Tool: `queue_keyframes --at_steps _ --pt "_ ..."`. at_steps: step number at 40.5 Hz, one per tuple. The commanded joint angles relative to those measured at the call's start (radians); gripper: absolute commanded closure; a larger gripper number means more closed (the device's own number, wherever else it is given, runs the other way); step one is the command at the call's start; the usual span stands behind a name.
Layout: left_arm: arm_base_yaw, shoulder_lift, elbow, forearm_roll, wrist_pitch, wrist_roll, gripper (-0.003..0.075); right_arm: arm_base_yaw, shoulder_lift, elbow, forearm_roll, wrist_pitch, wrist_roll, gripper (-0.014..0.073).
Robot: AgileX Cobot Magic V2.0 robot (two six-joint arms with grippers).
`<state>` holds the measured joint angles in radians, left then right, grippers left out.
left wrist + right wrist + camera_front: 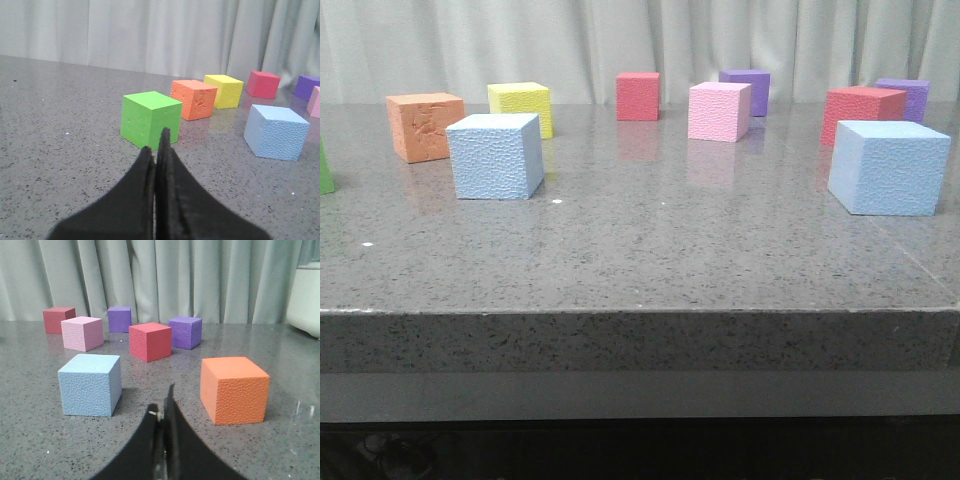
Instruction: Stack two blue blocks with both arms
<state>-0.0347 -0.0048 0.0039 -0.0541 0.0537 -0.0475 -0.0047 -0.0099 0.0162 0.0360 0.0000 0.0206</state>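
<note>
Two light blue blocks rest on the grey table. One blue block (497,155) is at the left, also in the left wrist view (276,131). The other blue block (888,167) is at the right, also in the right wrist view (90,384). Neither arm shows in the front view. My left gripper (156,145) is shut and empty, low over the table, apart from its blue block and just before a green cube (150,118). My right gripper (163,405) is shut and empty, between the blue block and an orange cube (234,389), short of both.
Other cubes stand on the table (650,250): orange (424,126), yellow (521,107), red (638,96), pink (719,111), purple (747,90), another red (861,110), another purple (905,97). The green cube's edge (325,170) shows at far left. The table's front edge is near.
</note>
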Motion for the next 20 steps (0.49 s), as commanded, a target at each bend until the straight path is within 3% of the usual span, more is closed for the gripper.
queue_keyframes --at_steps 1,8,20 --pt "-0.001 -0.023 -0.078 -0.012 -0.048 -0.002 0.0738 -0.004 -0.019 -0.097 -0.002 -0.008 -0.001 0.0663" --pt "-0.001 0.014 -0.288 -0.012 0.049 -0.002 0.0738 -0.004 0.013 -0.315 -0.002 0.192 -0.001 0.0663" --pt "-0.001 0.264 -0.677 -0.012 0.409 -0.002 0.0738 -0.004 0.288 -0.647 -0.003 0.473 -0.002 0.0663"
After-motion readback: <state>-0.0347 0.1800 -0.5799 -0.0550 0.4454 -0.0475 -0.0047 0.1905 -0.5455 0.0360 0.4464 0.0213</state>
